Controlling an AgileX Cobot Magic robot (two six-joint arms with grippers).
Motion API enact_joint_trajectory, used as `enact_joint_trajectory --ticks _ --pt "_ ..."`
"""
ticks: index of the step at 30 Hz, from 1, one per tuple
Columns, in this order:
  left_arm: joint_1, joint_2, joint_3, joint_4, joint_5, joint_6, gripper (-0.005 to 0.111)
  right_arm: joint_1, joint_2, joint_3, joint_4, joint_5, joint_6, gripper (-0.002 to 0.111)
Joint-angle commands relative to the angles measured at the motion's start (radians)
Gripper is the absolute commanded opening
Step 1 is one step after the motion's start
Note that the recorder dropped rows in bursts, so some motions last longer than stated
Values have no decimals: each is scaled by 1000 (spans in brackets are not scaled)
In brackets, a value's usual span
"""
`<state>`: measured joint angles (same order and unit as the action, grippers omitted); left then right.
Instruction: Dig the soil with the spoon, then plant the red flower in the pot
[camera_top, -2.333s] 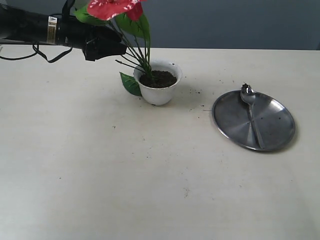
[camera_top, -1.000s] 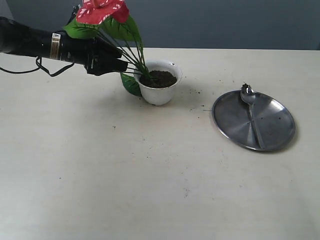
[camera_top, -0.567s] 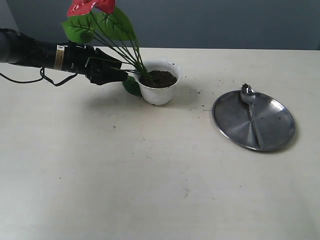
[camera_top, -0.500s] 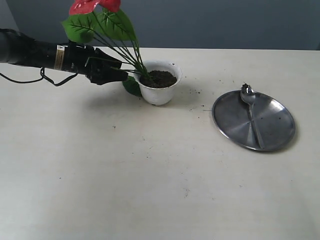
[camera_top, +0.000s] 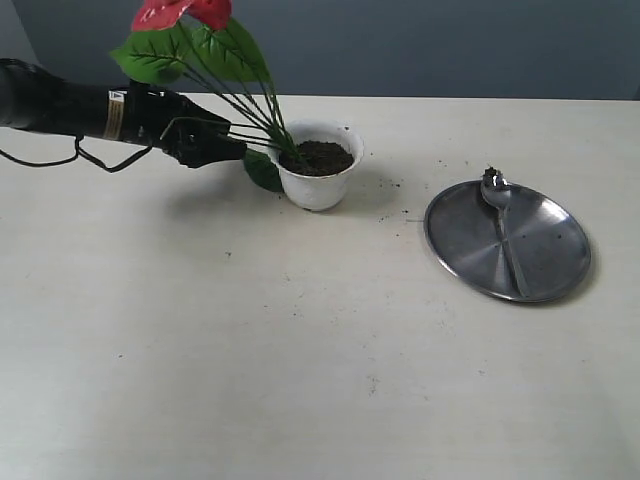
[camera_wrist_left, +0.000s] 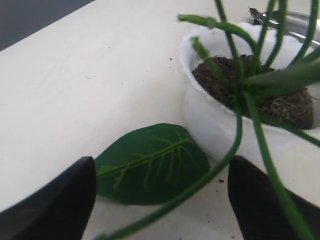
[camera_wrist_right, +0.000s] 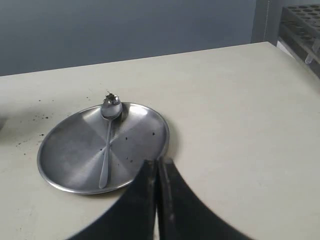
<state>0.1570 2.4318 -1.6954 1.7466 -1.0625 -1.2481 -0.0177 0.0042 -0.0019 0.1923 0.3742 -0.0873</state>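
The red flower (camera_top: 181, 12) stands with its stems in the white pot (camera_top: 318, 188), leaning left over my left arm. The same pot (camera_wrist_left: 210, 122) holds dark soil (camera_top: 322, 156), which also shows in the left wrist view (camera_wrist_left: 252, 92). My left gripper (camera_top: 228, 148) is open just left of the pot. In the left wrist view this gripper (camera_wrist_left: 160, 200) has thin green stems crossing loosely between its spread fingers, above a green leaf (camera_wrist_left: 150, 162). The spoon (camera_top: 505, 218) lies on the steel plate (camera_top: 555, 262). My right gripper (camera_wrist_right: 159, 163) is shut on nothing, well above the table and away from the plate and the spoon (camera_wrist_right: 107, 142).
Crumbs of soil (camera_top: 390, 183) lie scattered on the table between pot and plate. The table's far edge meets a dark wall. A rack (camera_wrist_right: 305, 27) stands beyond the table's corner in the right wrist view.
My left gripper has sunk and drawn back a little to the left. The flower's bloom and leaves have swung left with it. Pot, spoon and plate have not moved.
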Motion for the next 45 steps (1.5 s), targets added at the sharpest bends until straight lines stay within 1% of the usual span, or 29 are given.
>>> enact_joint_trajectory --ticks 1,12,15,19,20,23,25,26,27,28,35,43,45 --pt "31 5 21 -2 17 -7 69 -4 -4 2 0 -10 -3 0" --pt "99 5 35 -2 23 -7 69 -4 -4 2 0 -10 -3 0" --pt "113 0 35 -2 43 -7 65 -4 -4 2 0 -10 -3 0" --pt "143 -31 35 -2 64 -7 48 -4 -4 2 0 -10 -3 0" --pt "160 -53 35 -2 72 -7 43 -4 -4 2 0 -10 -3 0" --pt "189 -92 35 -2 88 -50 39 -4 -4 2 0 -10 -3 0" --pt "203 -116 35 -2 110 -127 29 -4 -4 2 0 -10 -3 0" --pt "205 -137 35 -2 119 -149 18 -4 -4 2 0 -10 -3 0" --pt "210 -146 35 -2 117 -165 11 -4 -4 2 0 -10 -3 0" --pt "212 -168 35 -2 113 -178 0 -4 -4 2 0 -10 -3 0" --pt "212 -316 35 -2 98 -219 0 -4 -4 2 0 -10 -3 0" --pt "212 -381 41 -2 82 -272 0 -4 -4 2 0 -10 -3 0" --pt "212 -404 51 -2 95 -282 0 -4 -4 2 0 -10 -3 0"
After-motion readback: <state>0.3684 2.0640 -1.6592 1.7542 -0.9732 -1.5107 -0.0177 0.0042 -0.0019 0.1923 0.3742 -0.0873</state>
